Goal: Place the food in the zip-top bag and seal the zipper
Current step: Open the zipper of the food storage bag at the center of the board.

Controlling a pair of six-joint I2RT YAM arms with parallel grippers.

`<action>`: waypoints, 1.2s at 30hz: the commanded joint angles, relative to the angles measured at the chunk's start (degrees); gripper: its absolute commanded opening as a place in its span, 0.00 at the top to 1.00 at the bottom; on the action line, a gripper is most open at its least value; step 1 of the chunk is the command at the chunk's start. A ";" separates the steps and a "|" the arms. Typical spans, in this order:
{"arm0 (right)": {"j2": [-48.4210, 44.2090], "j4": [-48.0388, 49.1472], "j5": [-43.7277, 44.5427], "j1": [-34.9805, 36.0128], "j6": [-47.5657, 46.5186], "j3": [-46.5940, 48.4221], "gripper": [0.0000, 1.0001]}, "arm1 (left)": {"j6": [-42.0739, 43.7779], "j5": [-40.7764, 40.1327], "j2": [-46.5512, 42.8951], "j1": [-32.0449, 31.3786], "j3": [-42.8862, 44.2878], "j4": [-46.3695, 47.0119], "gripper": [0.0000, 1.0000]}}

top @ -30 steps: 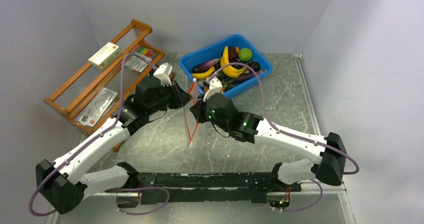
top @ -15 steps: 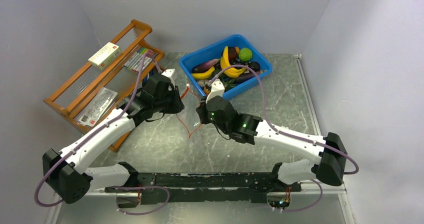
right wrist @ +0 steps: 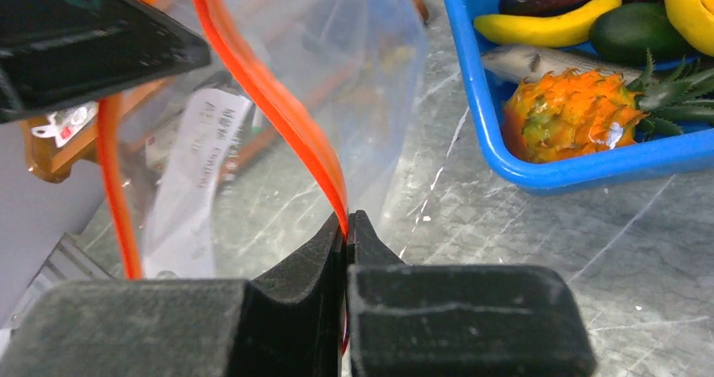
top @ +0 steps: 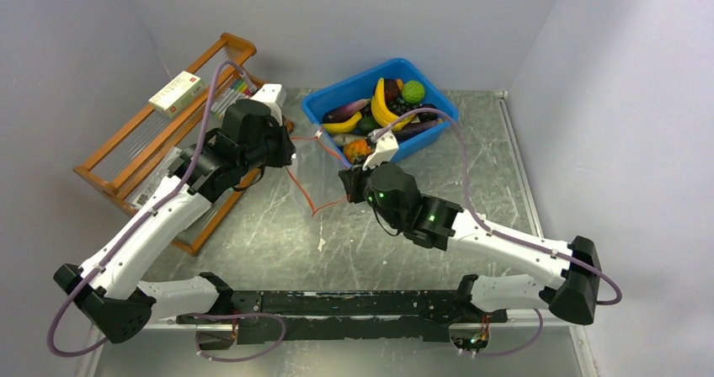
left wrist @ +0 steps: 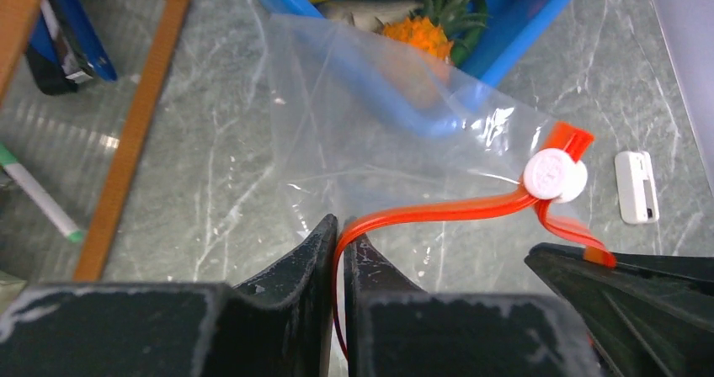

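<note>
The clear zip-top bag (top: 316, 175) hangs between both grippers with its mouth spread wide. My left gripper (top: 289, 154) is shut on one side of the red-orange zipper (left wrist: 438, 213), away from the white slider (left wrist: 554, 175). My right gripper (top: 347, 190) is shut on the opposite zipper strip (right wrist: 278, 108). In the left wrist view the strip runs between the left gripper's (left wrist: 339, 230) fingertips; in the right wrist view it is pinched at the right gripper's (right wrist: 346, 221) tips. The food lies in the blue bin (top: 442, 124): bananas (top: 383, 99), a green ball (top: 412, 91), an orange pineapple (top: 358, 150). No food shows inside the bag.
A wooden rack (top: 126, 154) stands along the left wall, holding a white box (top: 177, 91) and markers. The blue bin sits just behind the bag. A small white block (left wrist: 637, 186) lies on the marble tabletop. Walls close in on the left, back and right.
The left gripper has swung back and left, the right gripper right. The bag's mouth, a narrow line a second ago, is now pulled wide between them.
</note>
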 commanded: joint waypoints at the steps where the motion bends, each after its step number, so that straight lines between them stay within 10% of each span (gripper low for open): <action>1: 3.04 0.71 3.88 -0.31 1.13 -0.05 1.00 | 2.85 -5.60 -1.02 -0.29 3.57 -4.25 0.93; 11: 7.51 12.94 -2.92 -0.33 4.32 -2.29 1.00 | 3.31 12.53 -4.44 -0.22 -1.91 0.40 0.50; 19: 9.46 14.20 -3.40 -0.33 5.08 -3.16 1.00 | 0.21 19.88 -8.00 -0.27 -11.69 8.89 0.35; 36: 10.61 11.91 -0.33 -0.36 2.98 1.70 1.00 | 2.97 1.41 -2.55 -0.29 -9.07 1.54 0.49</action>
